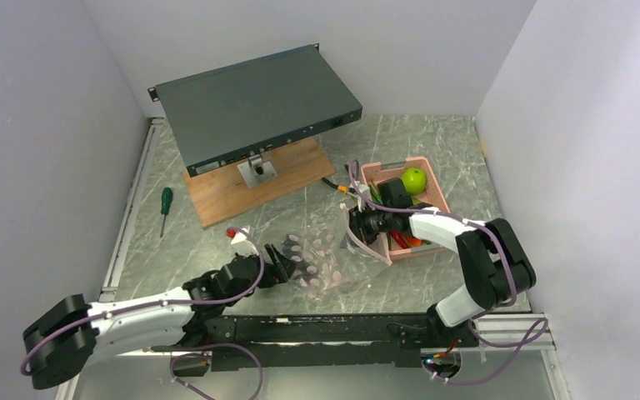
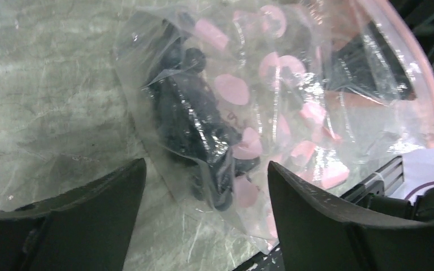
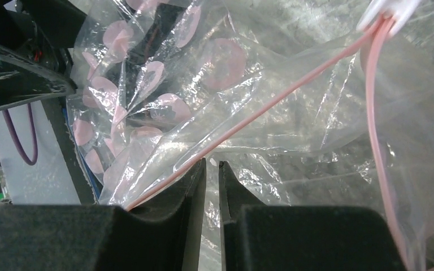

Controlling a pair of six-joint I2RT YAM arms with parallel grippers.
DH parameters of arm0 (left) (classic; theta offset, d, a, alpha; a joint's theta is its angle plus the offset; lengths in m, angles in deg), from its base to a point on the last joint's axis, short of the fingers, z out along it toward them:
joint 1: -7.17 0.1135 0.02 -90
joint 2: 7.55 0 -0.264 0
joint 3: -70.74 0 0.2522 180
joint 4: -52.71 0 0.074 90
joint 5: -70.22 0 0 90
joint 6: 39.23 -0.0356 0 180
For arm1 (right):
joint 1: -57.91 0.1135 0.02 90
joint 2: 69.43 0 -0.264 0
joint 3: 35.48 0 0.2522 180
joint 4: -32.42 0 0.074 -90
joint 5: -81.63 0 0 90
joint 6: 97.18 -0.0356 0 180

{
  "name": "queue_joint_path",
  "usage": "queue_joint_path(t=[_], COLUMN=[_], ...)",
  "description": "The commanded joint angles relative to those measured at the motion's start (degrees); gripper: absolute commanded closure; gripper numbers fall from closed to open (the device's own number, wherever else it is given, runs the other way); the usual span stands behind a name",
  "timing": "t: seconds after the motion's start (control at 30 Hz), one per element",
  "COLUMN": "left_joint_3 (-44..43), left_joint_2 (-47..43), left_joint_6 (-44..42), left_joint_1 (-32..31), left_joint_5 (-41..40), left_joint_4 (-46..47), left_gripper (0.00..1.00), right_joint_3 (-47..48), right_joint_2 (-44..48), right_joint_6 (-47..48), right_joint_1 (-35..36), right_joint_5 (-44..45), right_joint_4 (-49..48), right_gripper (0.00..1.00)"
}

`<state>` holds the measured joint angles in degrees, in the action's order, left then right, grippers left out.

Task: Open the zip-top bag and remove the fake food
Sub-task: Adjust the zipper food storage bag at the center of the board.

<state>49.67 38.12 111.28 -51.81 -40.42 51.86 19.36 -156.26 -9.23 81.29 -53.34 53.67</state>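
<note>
**Left gripper wide open at the bag, grapes not yet out**

My left gripper's jaws stand far apart and hold nothing. A corner of the zip-top bag reaches in between the fingers, and as far as I can see it is untouched. The bag lies on the table between my two arms, just beside the pink basket.

My right gripper is at the bag's mouth with its jaws drawn almost together. The pink zip strip runs across one fingertip, and I judge the film there is not pinched.

Opening looks done: in the right wrist view the two pink strips run well apart. A green apple and some red pieces sit in the basket, so I take most of the food to be out. A dark bunch of grapes shows through the film, inside the bag, and that is what remains.

The bag is clear, crumpled and floppy, printed with pink dots and full of glare. It slumps on the table near my left arm and lifts toward the right gripper.
</note>
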Motion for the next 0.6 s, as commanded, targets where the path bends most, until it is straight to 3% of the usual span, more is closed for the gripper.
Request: queue_joint_path(t=[0.0,0.27,0.43,0.57], left_joint_3=[-4.22,-3.92,-3.97,-3.46], left_joint_2=[7.2,17.19,21.82,25.58], left_joint_6=[-0.07,1.05,0.83,1.22], left_joint_1=[1.66,4.14,4.75,4.84], left_joint_5=[4.52,9.15,11.94,14.16], left_joint_4=[3.66,8.36,11.46,16.58], left_gripper=[0.2,0.52,0.71,0.76], right_joint_3=[1.01,1.59,3.08,4.22], right_joint_2=[-2.67,-6.73,-10.78,-12.08], right_joint_6=[-1.67,-2.73,-2.61,-1.72], right_joint_1=[-0.08,-0.02,0.58,1.94], right_joint_5=[-1.89,-6.79,-10.57,-12.28], right_joint_4=[-1.29,-2.26,-1.6,-0.59], right_gripper=[0.84,0.84,0.74,0.62])
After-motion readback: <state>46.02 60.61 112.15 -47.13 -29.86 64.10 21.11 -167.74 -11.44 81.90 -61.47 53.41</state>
